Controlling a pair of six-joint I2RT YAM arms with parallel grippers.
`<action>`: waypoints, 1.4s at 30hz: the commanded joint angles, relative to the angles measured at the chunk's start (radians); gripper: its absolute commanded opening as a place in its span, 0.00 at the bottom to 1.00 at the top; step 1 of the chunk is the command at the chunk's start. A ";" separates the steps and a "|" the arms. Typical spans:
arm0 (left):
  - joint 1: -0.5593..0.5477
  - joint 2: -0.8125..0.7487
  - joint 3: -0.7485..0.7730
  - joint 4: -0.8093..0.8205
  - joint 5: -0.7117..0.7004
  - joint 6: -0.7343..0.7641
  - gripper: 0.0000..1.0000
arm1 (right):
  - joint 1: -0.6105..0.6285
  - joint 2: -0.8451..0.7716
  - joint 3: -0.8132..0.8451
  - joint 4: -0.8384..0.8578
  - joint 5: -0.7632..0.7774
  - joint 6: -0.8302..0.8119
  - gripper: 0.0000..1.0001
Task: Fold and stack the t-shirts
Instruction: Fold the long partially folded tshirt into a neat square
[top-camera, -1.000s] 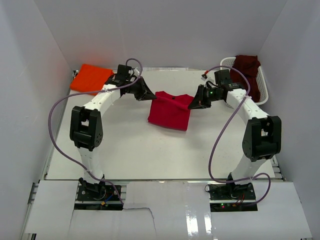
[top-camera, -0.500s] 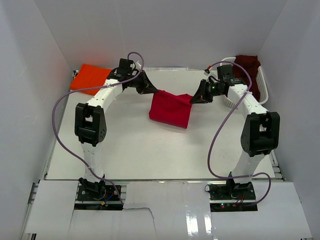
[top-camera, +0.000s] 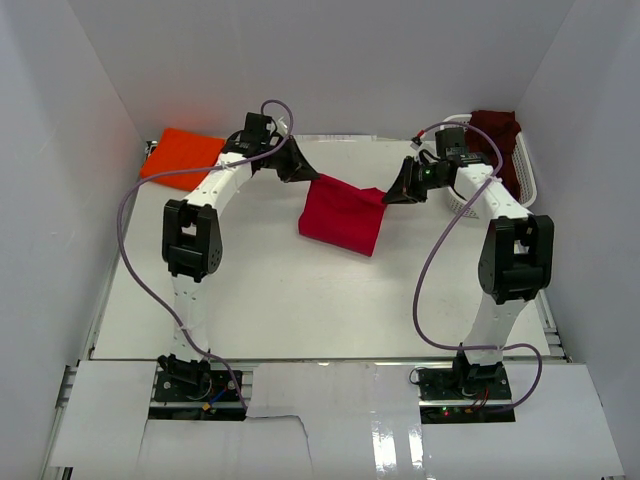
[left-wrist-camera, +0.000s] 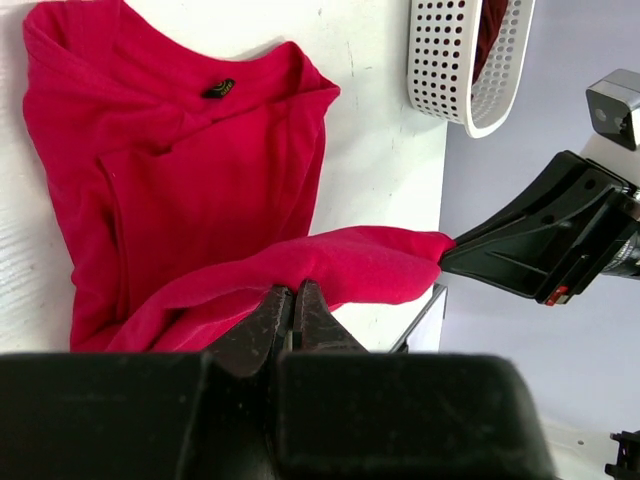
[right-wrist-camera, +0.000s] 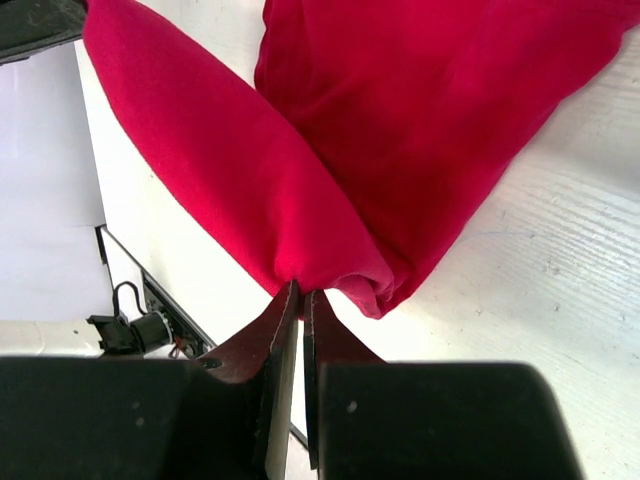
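Hanging between left end effector (top-camera: 309, 180) and right end effector (top-camera: 388, 198): red t-shirt (top-camera: 343, 218).

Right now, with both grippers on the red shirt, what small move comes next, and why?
Probably carry the held edge toward the far side of the table, folding it over. The left gripper and right gripper each pinch an end of a raised edge of the red shirt, stretched between them; the rest lies on the table.

A white lattice basket (left-wrist-camera: 445, 60) stands on the white table (top-camera: 300, 300) — at its far right corner.
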 joint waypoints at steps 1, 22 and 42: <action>0.005 0.003 0.062 0.017 0.000 0.018 0.00 | -0.015 0.019 0.058 0.003 0.004 -0.018 0.08; 0.003 0.111 0.135 0.120 -0.010 0.003 0.00 | -0.044 0.170 0.170 0.032 -0.016 -0.009 0.08; -0.024 0.220 0.091 0.315 0.006 -0.057 0.00 | -0.067 0.299 0.225 0.111 -0.022 0.025 0.08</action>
